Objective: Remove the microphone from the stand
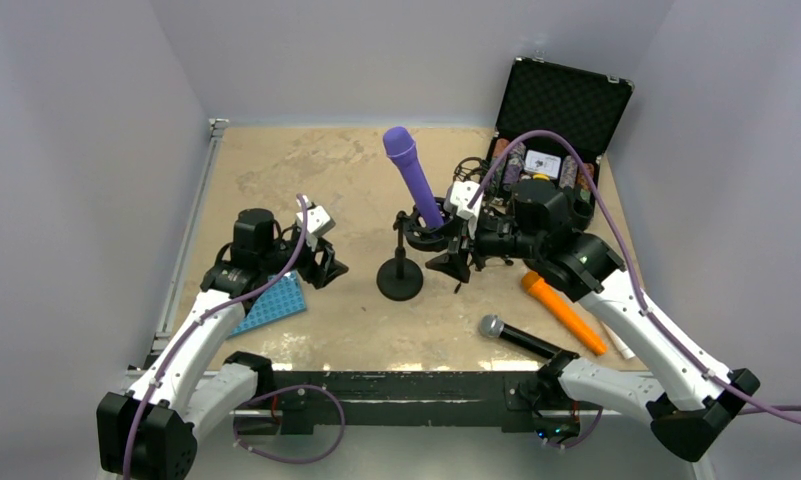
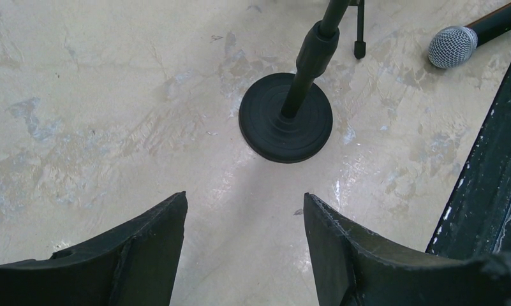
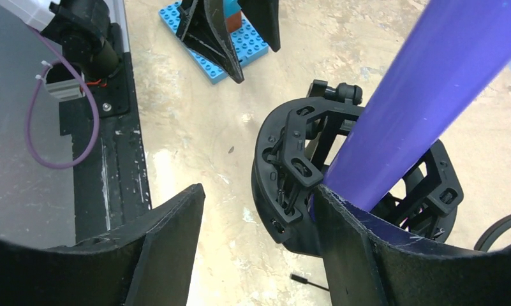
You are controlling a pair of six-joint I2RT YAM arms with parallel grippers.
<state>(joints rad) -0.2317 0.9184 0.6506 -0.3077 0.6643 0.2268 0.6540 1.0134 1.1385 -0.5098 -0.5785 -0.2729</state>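
Purple microphone (image 1: pixel 413 175) sits in the clip of the stand (image 1: pixel 400 280); removal not yet done. Right pincer (image 3: pixel 256 204) stands open beside the clip; left pincer (image 2: pixel 243 204) is open, well apart.

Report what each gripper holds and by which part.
Nothing is held. Left gripper open over the table; right gripper open beside the long purple microphone, seated in the black stand clip.
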